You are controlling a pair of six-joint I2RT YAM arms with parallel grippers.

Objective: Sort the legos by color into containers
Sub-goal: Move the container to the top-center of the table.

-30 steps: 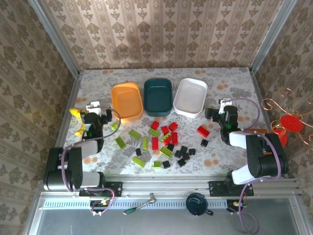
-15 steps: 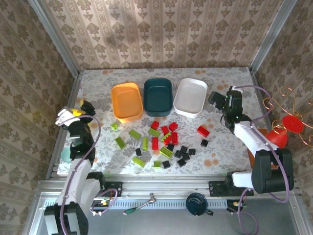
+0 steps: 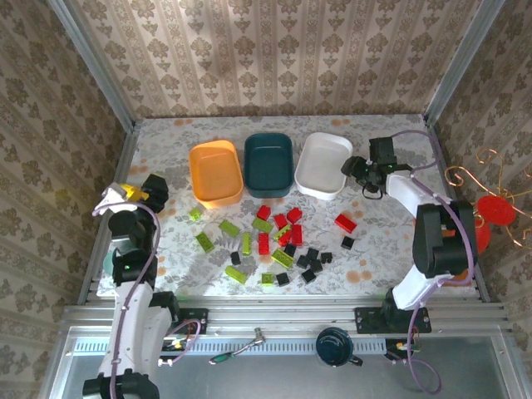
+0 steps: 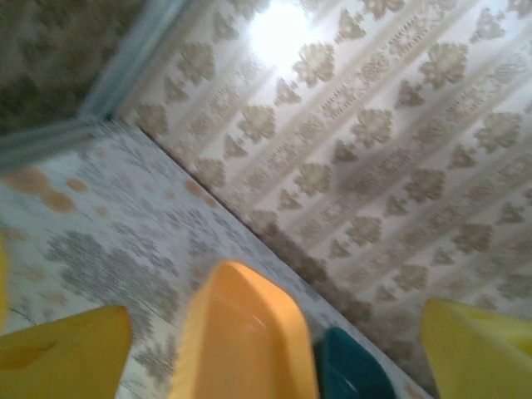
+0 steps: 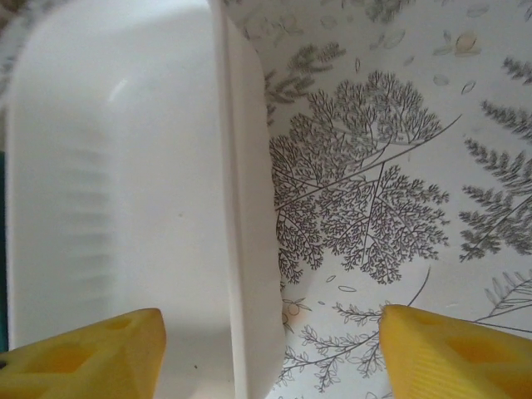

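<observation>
**A:** Where is the right gripper [image 3: 356,166]?

**B:** It is at the right wall of the white tub [image 3: 324,162], with its jaws apart and holding nothing. In the wrist view, that wall runs up between its two yellow fingers [image 5: 83,353]. If the jaws closed there, or the arm dropped, they would probably pinch or shove the tub. That could push it into the dark teal tub [image 3: 268,164] just beside it.

**A:** And the left gripper [image 3: 154,189]?

**B:** It is out by the left edge of the surface [image 3: 378,241], jaws wide and empty, facing the orange tub [image 4: 241,332]. A banana [image 3: 123,193] lies right beside its arm, so a careless swing inward could knock it.

**A:** Where are the legos [image 3: 263,243]?

**B:** All of them are on the surface, in a loose pile in front of the tubs and well apart from both grippers. The three tubs look empty. Red, lime green and black bricks lie touching one another. A wide grasp might take two colours at once or scatter the neighbouring bricks.
</observation>
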